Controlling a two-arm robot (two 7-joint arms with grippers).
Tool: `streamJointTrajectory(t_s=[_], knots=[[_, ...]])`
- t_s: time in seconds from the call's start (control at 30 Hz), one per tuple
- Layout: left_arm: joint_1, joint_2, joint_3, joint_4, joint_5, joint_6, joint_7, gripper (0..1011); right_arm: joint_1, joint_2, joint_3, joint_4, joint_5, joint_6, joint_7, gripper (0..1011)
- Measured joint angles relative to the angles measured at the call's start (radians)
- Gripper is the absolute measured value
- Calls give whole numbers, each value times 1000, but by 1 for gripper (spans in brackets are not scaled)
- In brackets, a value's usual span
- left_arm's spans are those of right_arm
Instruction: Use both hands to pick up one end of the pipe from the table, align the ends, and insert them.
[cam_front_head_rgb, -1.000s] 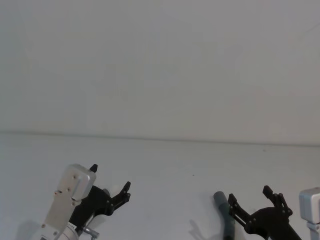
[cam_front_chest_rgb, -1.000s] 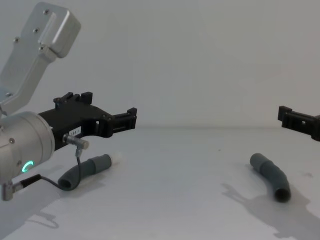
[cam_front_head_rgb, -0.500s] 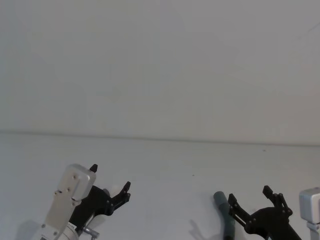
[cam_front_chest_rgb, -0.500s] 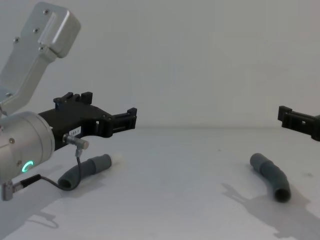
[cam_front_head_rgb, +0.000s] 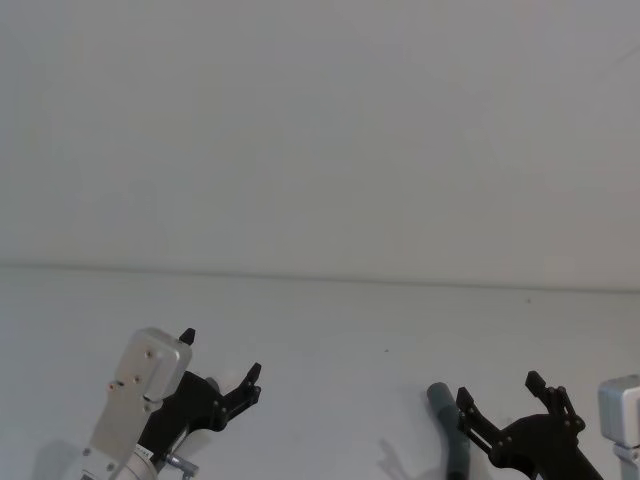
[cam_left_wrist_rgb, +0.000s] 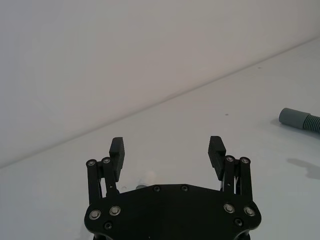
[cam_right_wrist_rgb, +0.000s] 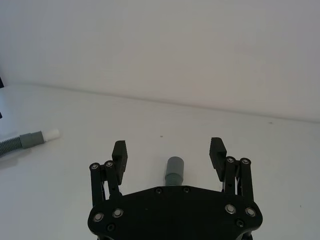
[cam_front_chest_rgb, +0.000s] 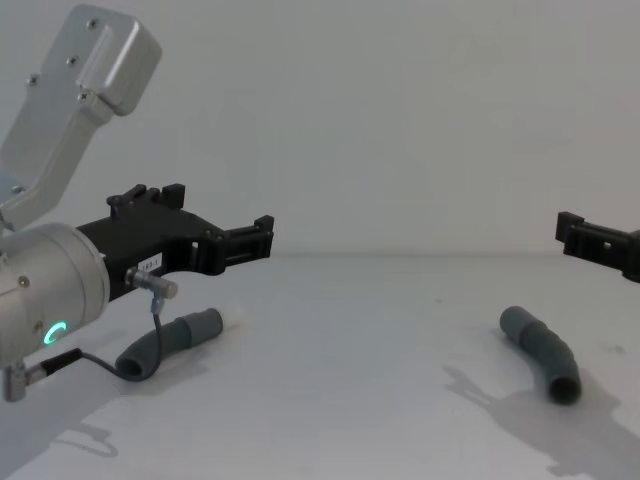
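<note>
The left gripper (cam_left_wrist_rgb: 167, 150) and right gripper (cam_right_wrist_rgb: 168, 149) hover spread open and empty over the table (cam_front_chest_rgb: 350, 420), the white-tipped hose piece (cam_front_chest_rgb: 178, 336) lying beneath the left, the socket piece (cam_front_chest_rgb: 540, 350) beneath the right — an off-centre pinch on either curved, light piece could roll it away.

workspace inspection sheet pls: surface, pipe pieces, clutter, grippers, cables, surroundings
surface: white table, flat and matte
job's things: white-tipped hose piece lying on the left; plain grey hose piece lying on the right; apart, not joined
clutter: nothing seen
grippers: left gripper open, above the white-tipped piece; right gripper open, above the plain piece; neither holds anything
cables: thin black cable looped under the left wrist
surroundings: plain white wall
</note>
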Motion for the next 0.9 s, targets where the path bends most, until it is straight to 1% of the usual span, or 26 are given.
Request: streamJointTrajectory(t_s=[0.9], knots=[[0,0,0,0,0,0,0,1001,0,0,0,0,0,0,0,1004]])
